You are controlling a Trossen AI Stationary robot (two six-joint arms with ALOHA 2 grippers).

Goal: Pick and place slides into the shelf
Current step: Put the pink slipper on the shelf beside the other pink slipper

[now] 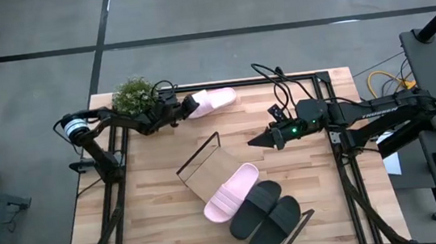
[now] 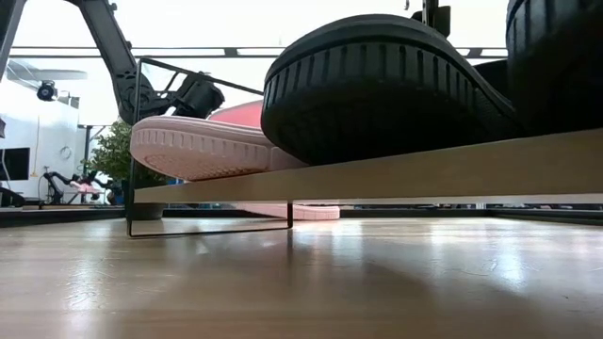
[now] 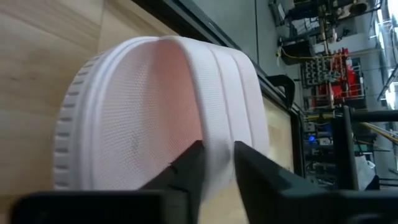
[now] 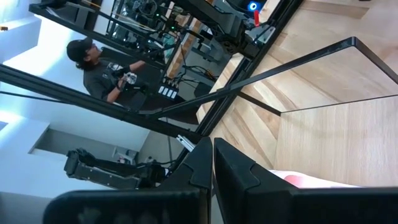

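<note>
Two dark fingers (image 3: 186,171) of the left gripper (image 1: 182,107) pinch the strap of a pale pink slide (image 1: 213,100) at the table's far edge, beside a small green plant (image 1: 134,94); the right gripper (image 1: 254,142), jaws pressed together and holding nothing, hangs near the table's middle, just beside the shelf (image 1: 207,172); three slides lie on that board, one pink slide (image 1: 230,192) and the black pair (image 1: 266,218) touching side by side.
</note>
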